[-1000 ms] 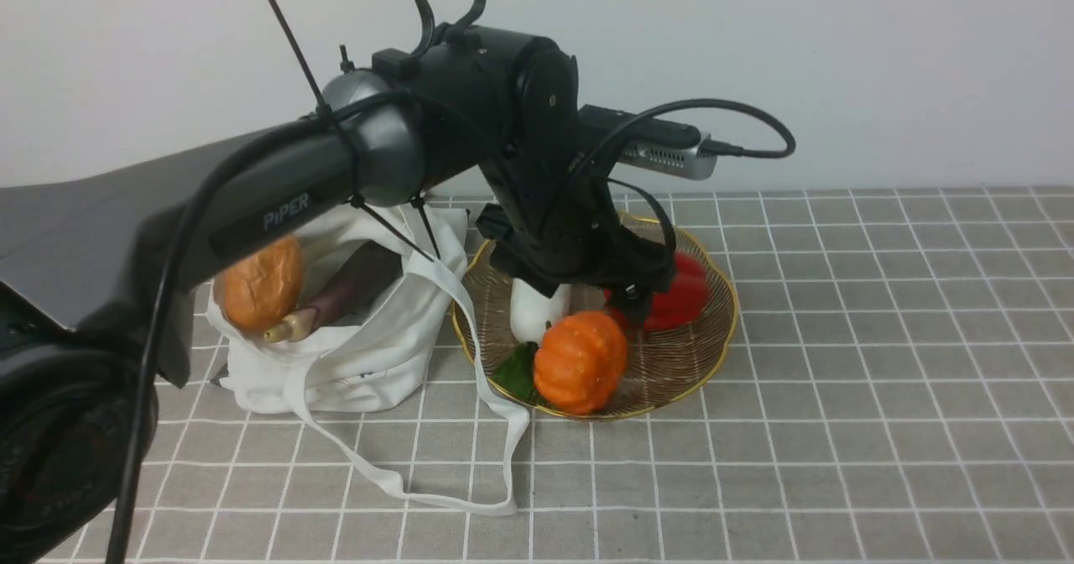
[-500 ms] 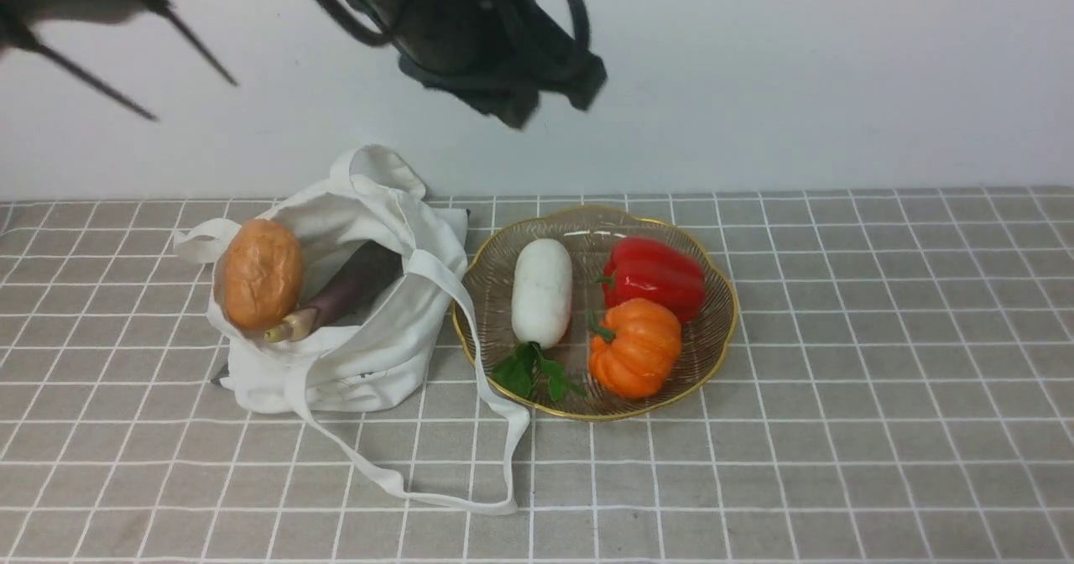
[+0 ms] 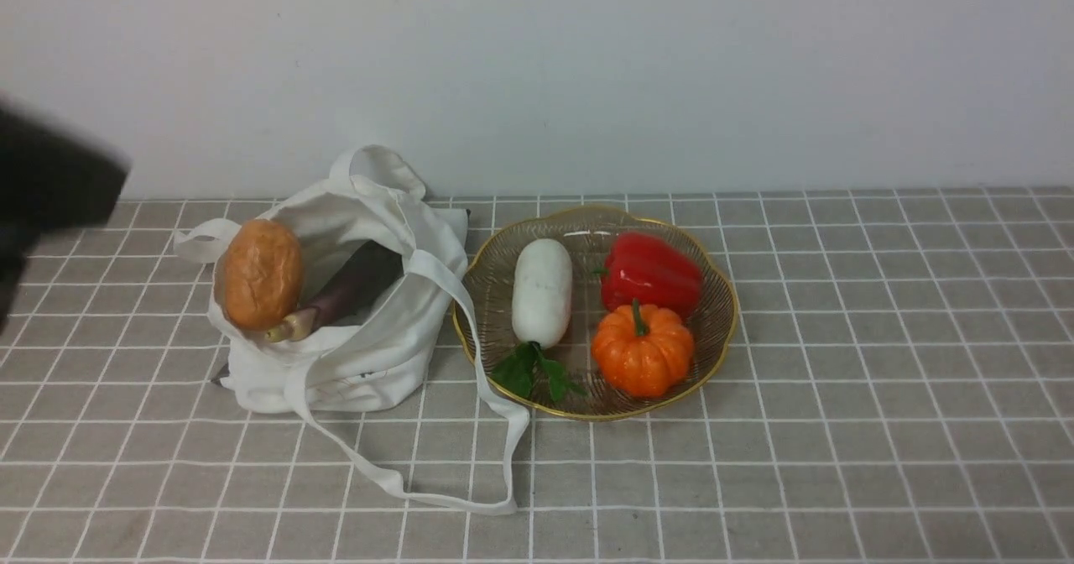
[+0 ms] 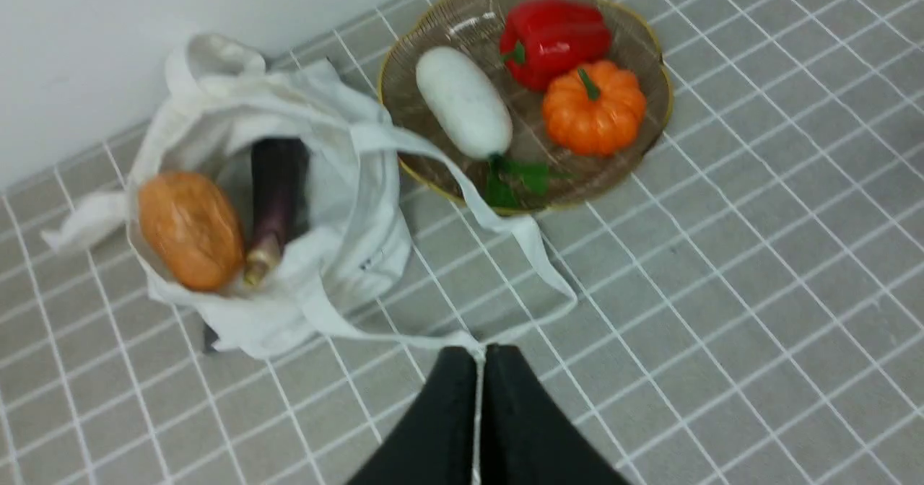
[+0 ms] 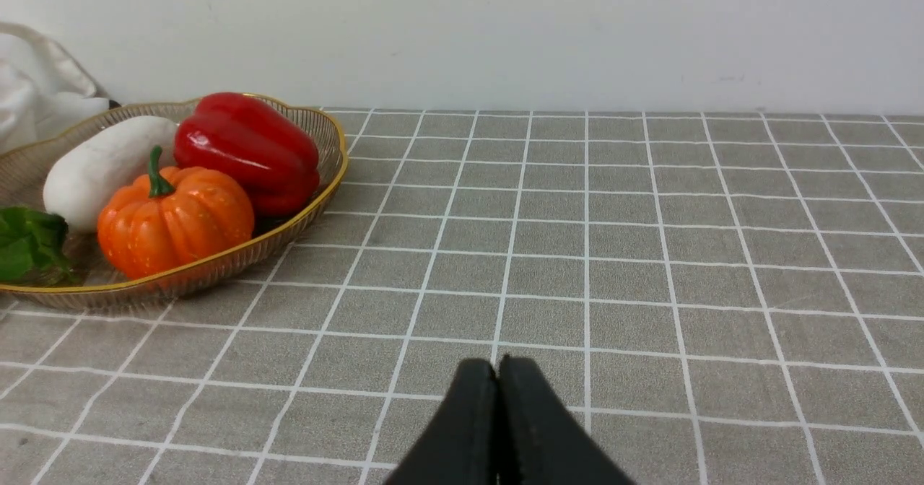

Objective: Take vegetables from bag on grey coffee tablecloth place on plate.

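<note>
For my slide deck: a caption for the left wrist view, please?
Left claw shut; pumpkin, pepper and radish on the plate, eggplant in the bag.

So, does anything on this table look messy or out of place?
Nothing is spilled or broken. Only one oddity: a long strap of the soft white cloth bag lies draped over the rim of the round amber glass plate, near the long white radish.

Pumpkin point(image 3: 643, 352) on plate point(image 3: 715, 322) — bag point(image 3: 377, 362) at left
</note>
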